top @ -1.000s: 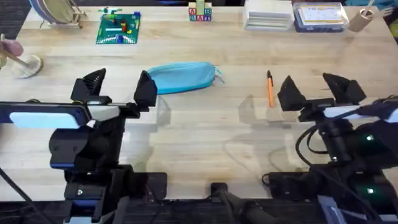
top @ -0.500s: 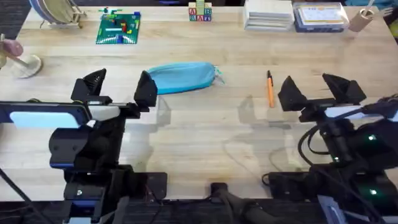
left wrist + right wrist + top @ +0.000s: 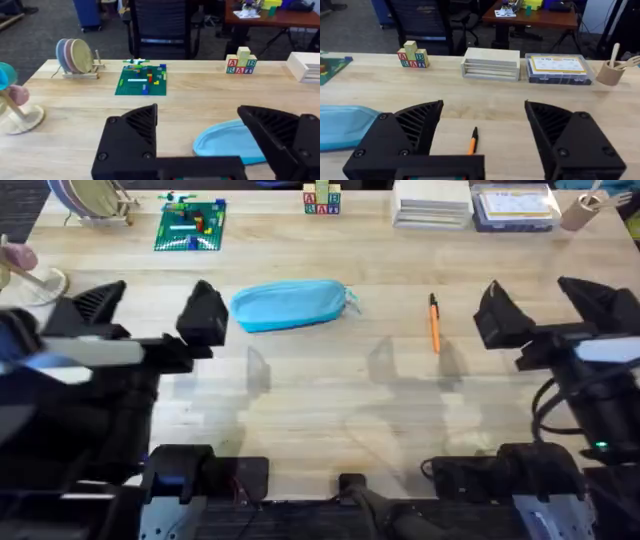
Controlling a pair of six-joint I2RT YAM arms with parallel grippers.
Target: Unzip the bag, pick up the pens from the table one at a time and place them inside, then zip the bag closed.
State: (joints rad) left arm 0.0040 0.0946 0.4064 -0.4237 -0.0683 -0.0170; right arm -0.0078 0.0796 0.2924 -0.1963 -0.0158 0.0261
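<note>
Left hand (image 3: 152,310) spread wide above the table (image 3: 320,410), just left of the light blue bag (image 3: 290,304). Bag lying flat mid-table, zipped. Right hand (image 3: 548,305) spread too, just right of the orange pen (image 3: 435,323). Both empty.

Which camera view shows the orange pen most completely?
The overhead view: the pen lies there whole on the table, right of the bag. The right wrist view shows part of it between the open fingers. The left wrist view shows the bag, not the pen.
</note>
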